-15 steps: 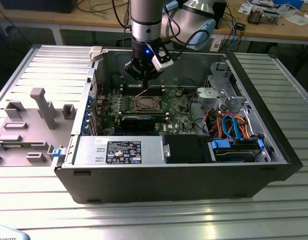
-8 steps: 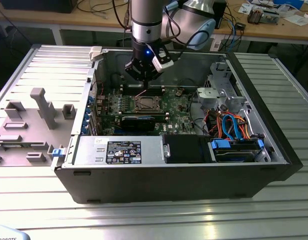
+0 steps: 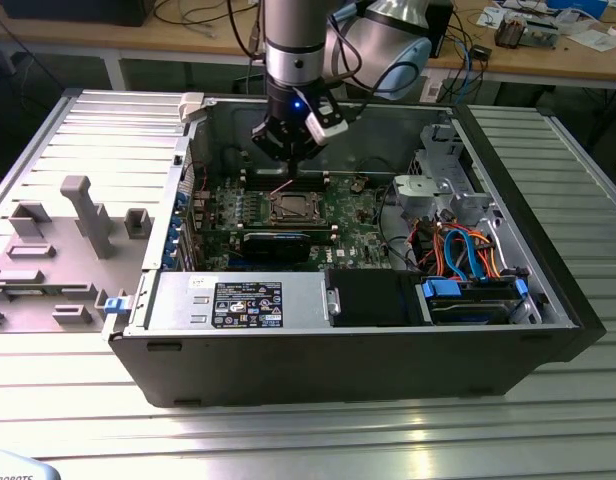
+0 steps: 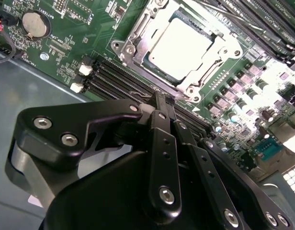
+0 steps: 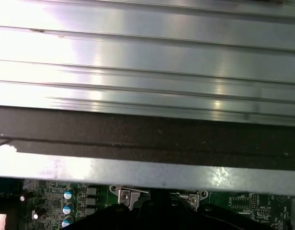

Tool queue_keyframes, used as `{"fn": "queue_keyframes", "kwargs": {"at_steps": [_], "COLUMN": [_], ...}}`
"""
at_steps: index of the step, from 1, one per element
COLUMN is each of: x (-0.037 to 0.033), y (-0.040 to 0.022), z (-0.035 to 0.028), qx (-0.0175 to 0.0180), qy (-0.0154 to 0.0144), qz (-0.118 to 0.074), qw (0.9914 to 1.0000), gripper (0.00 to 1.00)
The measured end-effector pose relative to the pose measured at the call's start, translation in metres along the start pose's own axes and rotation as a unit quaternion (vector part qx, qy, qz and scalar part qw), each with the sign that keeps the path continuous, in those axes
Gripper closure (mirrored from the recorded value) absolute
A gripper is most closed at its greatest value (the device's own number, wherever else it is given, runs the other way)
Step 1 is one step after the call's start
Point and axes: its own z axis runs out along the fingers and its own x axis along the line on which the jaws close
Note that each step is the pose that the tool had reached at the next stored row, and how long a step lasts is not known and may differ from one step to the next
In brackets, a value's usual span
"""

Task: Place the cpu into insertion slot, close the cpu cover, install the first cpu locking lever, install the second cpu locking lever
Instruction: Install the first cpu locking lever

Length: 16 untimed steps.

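Observation:
The cpu [image 4: 178,43] lies flat in the socket on the green motherboard, its pale metal top showing through the window of the cpu cover [image 4: 134,42], which lies down around it. In the exterior view the cpu [image 3: 292,209] sits in the middle of the board inside the open computer case. My gripper [image 3: 288,150] hangs just above and behind the socket. Its black fingers [image 4: 163,124] are pressed together, tips beside the socket's edge. A thin lever wire [image 3: 281,187] slants up from the socket toward the fingertips; whether they touch it I cannot tell.
Black memory slots [image 4: 119,79] run along the socket beside my fingertips. A long black card [image 3: 276,243] lies in front of the socket. The case wall [image 5: 147,139] stands close behind, with drive cages and orange and blue cables [image 3: 458,250] on the exterior view's right.

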Motion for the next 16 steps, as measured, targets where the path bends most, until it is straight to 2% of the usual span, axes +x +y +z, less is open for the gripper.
{"fn": "queue_keyframes", "kwargs": {"at_steps": [9,16], "x": [-0.0049,-0.0128], "y": [0.0012,0.0005], "z": [0.0036,0.0107], "qx": [-0.0006,-0.0007], "qy": [0.0,0.0], "qz": [0.0,0.001], "qw": [1.0,1.0], "gripper": [0.89,0.89]}}
